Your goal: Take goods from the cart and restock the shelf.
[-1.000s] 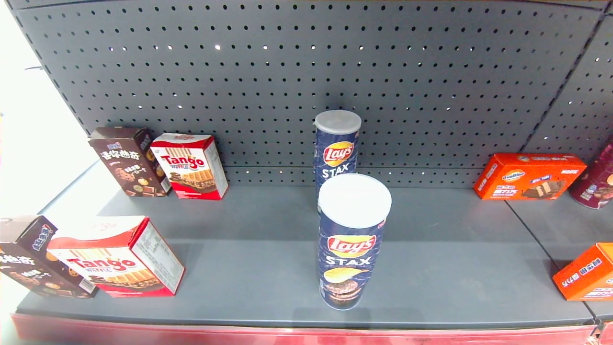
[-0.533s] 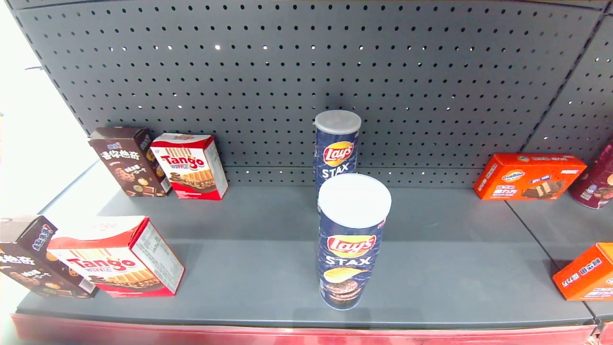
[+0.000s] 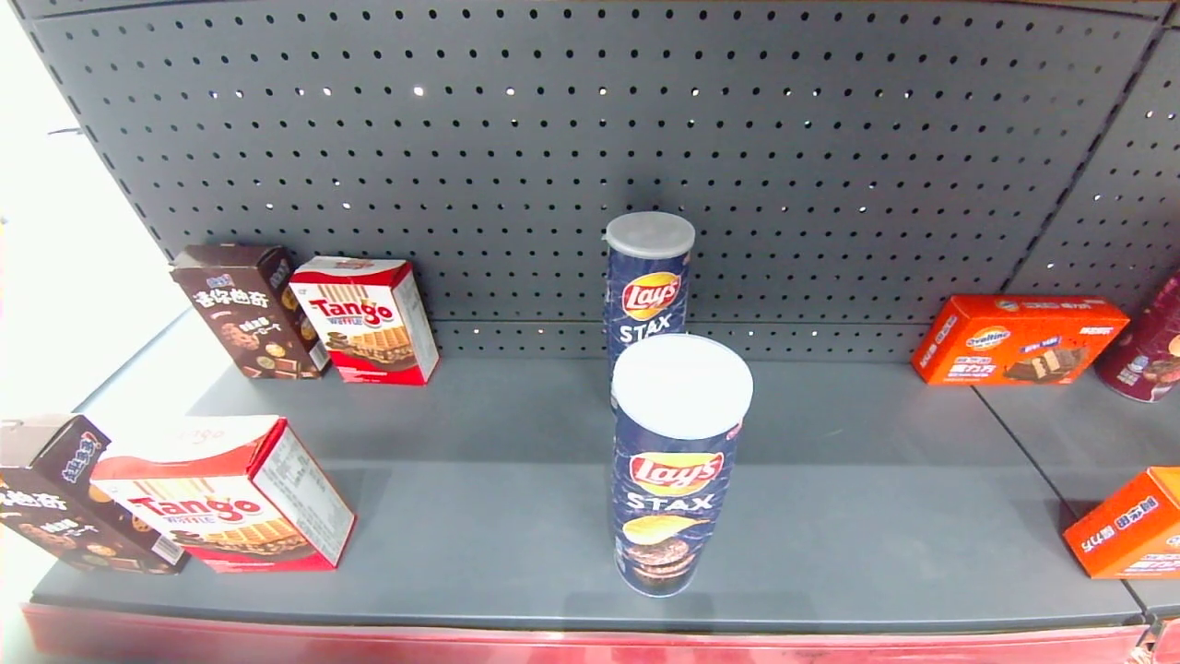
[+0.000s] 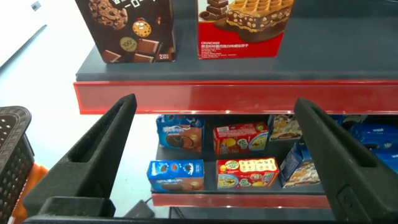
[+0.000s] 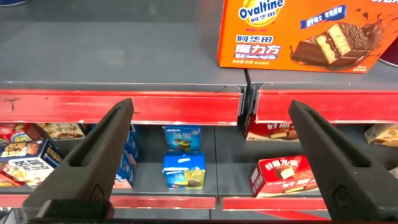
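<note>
Two tall dark-blue chip cans stand upright on the grey shelf [image 3: 479, 516], one near the front [image 3: 678, 480] and one behind it by the pegboard [image 3: 648, 286]. My left gripper [image 4: 216, 106] is open and holds nothing, level with the shelf's red front edge [image 4: 236, 96], below a brown cookie box [image 4: 127, 28] and a red-and-white wafer box [image 4: 242, 28]. My right gripper [image 5: 211, 107] is also open and holds nothing. It faces the red edge [image 5: 124, 99] just left of an orange box [image 5: 298, 34].
At the shelf's left stand wafer boxes [image 3: 226, 498] [image 3: 369, 318] and brown cookie boxes [image 3: 55, 503] [image 3: 244, 309]. At the right are orange boxes [image 3: 1019, 337] [image 3: 1129, 526] and a maroon can [image 3: 1152, 350]. Lower shelves hold snack packs [image 4: 242, 155] [image 5: 183, 162]. A black basket [image 4: 12, 155] sits beside the left gripper.
</note>
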Robot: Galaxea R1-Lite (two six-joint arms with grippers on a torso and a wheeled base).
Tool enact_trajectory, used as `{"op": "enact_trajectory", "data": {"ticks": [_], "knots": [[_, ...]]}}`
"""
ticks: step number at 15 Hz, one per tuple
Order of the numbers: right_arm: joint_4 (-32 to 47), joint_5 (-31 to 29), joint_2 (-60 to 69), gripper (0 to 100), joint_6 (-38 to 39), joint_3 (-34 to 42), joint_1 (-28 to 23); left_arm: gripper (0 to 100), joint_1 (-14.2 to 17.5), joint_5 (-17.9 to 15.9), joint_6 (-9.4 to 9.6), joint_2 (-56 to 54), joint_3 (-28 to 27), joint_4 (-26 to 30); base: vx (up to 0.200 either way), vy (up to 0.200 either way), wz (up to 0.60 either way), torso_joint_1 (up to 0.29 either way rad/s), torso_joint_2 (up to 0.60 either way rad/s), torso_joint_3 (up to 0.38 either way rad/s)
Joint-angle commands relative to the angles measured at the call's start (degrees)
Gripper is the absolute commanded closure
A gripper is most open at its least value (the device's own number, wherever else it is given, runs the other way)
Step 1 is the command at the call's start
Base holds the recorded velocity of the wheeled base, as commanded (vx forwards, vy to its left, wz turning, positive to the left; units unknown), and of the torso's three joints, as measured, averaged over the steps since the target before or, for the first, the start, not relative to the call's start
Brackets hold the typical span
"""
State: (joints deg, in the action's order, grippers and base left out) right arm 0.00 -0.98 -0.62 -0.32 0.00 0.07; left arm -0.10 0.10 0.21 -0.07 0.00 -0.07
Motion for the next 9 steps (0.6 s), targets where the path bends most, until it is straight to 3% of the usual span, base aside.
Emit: {"op": "enact_trajectory", "data": {"ticks": [1,2,4,9], "knots": [[0.0,0.0,0.0,0,0.0,0.0,0.0,0,0.0,0.0,0.06,0.1,-0.1,0.0,0.0,0.0,0.0,0.0,0.0,0.0],[0.0,0.0,0.0,0,0.0,0.0,0.0,0,0.0,0.0,0.06,0.1,0.0,0.0,0.0,0.0,0.0,0.0,0.0,0.0],[0.0,0.0,0.0,0,0.0,0.0,0.0,0,0.0,0.0,0.06,0.1,0.0,0.0,-0.2,0.0,0.0,0.002,0.0,0.0],[0.0,0.0,0.0,0,0.1,0.0,0.0,0,0.0,-0.1,0.06,0.1,0.0,0.0,0.0,0.0,0.0,0.0,0.0,0.0]]}}
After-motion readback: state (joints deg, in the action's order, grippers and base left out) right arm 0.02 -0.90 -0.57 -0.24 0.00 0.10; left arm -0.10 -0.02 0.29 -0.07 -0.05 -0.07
